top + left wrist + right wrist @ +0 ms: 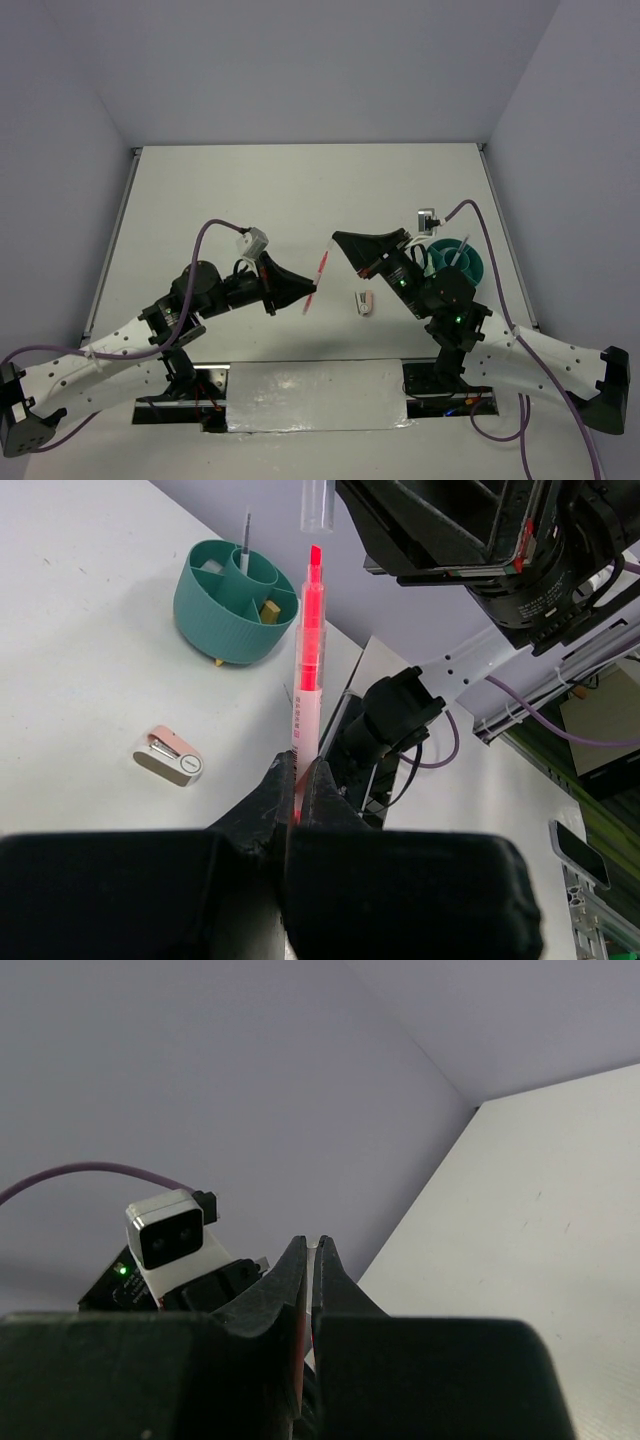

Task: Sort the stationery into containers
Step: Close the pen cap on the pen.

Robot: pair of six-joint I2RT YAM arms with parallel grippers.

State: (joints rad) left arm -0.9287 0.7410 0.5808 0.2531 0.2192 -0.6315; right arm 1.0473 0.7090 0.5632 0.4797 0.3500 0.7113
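Note:
My left gripper [311,292] [300,766] is shut on the lower end of a pink-red pen [320,272] [309,660]. It holds the pen up in the air with its bare tip pointing at my right gripper [337,241] [312,1243]. The right gripper is shut on a clear pen cap [316,504] just beyond the tip, apart from it. The round teal cup [472,265] [222,608] stands at the right and holds a grey pen [245,540] and a yellow-brown block [270,610]. The pink-white mini stapler [364,302] [169,757] lies on the table between the arms.
A small black-and-white camera sits on the right arm near the cup. The right arm [450,295] stands between the stapler and the cup. The table's near edge has a white plate [315,397] between the arm bases.

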